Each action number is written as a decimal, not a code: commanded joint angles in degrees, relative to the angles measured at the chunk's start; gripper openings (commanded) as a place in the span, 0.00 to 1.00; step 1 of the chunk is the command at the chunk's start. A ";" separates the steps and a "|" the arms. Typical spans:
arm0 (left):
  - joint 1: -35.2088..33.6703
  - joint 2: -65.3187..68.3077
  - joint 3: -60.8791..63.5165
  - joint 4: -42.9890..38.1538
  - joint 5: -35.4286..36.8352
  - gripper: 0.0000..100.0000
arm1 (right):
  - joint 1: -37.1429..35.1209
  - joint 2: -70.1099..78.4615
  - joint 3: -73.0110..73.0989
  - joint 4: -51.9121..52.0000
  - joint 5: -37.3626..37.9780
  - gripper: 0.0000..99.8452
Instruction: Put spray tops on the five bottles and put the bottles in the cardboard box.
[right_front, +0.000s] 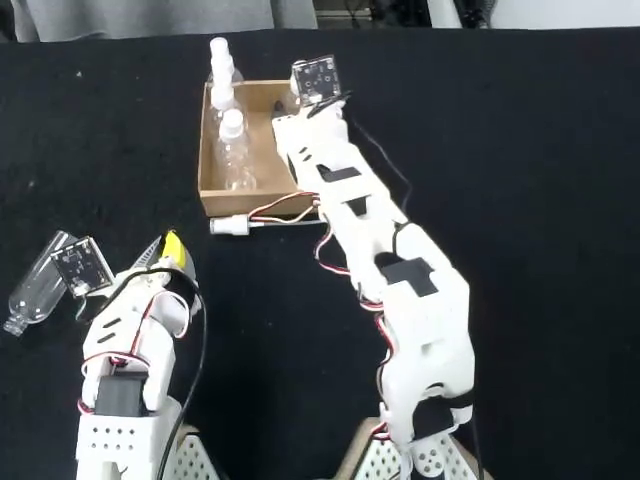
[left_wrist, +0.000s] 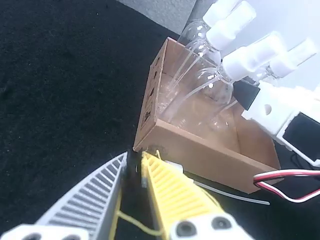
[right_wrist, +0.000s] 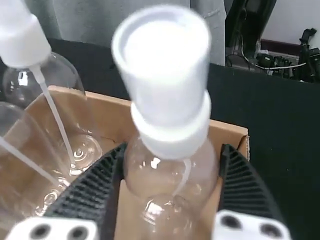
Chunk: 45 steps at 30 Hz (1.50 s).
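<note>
The cardboard box (right_front: 208, 150) stands at the back of the black table, with capped clear bottles (right_front: 232, 140) upright in its left side. My right gripper (right_wrist: 170, 187) is part open around another clear bottle with a white spray top (right_wrist: 162, 75), upright in the box's far right corner (right_front: 300, 95). A loose spray top (right_front: 235, 225) with its tube lies just in front of the box. An uncapped bottle (right_front: 38, 288) lies on its side at the left. My left gripper (left_wrist: 134, 167) hangs shut and empty between that bottle and the box (left_wrist: 200, 150).
The right arm's red and white cables (right_front: 290, 208) drape over the box's front wall, near the loose spray top. A grey wall or cloth runs along the table's back edge. Bare black table lies to the right of the right arm.
</note>
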 joint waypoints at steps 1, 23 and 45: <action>-0.66 -0.44 1.36 0.09 0.00 0.04 | -0.09 -6.02 -1.89 0.26 -0.44 0.24; -0.75 -0.44 1.36 0.09 0.00 0.04 | -0.18 -6.46 -6.81 18.20 -0.09 0.32; -2.07 -0.79 1.36 0.00 0.00 0.04 | -0.09 -10.77 -18.07 42.99 -0.44 0.32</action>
